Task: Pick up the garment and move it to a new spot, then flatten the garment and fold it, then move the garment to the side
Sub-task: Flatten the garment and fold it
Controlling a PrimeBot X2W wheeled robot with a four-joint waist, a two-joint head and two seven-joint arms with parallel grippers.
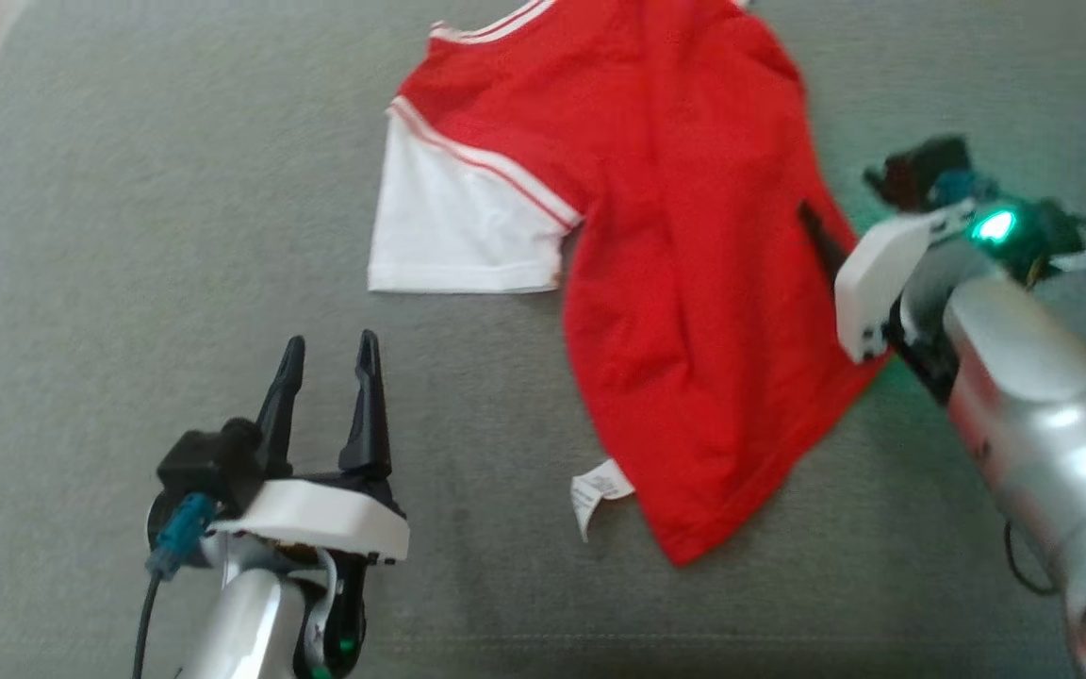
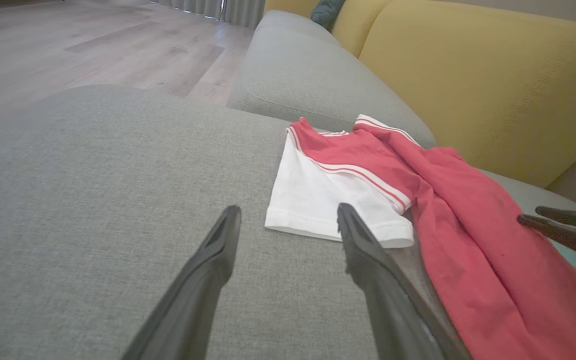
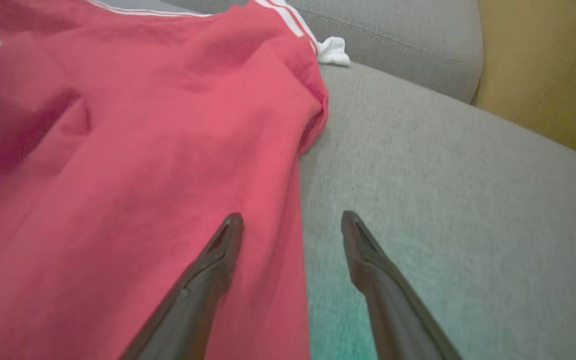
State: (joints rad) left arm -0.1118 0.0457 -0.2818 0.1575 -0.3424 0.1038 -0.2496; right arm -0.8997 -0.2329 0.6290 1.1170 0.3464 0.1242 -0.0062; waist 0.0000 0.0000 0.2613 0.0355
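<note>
**Two end effectors open, shirt edge under the right one**

Shirt (image 1: 684, 236): red, lying on the grey cushion (image 1: 128, 236), centre to upper right of the head view. Long axis runs from the top of the frame down to a hem corner at lower centre, leaning slightly. White sleeve (image 1: 453, 231) sticks out to the left at upper centre. Label (image 1: 600, 490) shows at the lower left edge.

Right end effector (image 3: 292, 216): open, holding nothing. In its wrist view one finger (image 3: 213, 265) lies over red cloth and the other over bare cushion. The shirt's right edge runs up between them. In the head view this puts it at mid-height on the shirt's right side, touching or just above. I cannot tell which.

Left end effector (image 1: 332, 339): open, empty, at lower left of the head view, well apart from the red body. The sleeve lies up and to the right of it. In the left wrist view the sleeve hem sits just past the right fingertip.

Judgement:
- The shirt is laid down but creased, and only one sleeve is spread, so flattening looks unfinished.
- The right arm is nearer for any pull on the side edge.
- The left arm is better placed for the sleeve or the label corner.
- A pull across the long axis, outward to each side, seems the useful direction.
</note>
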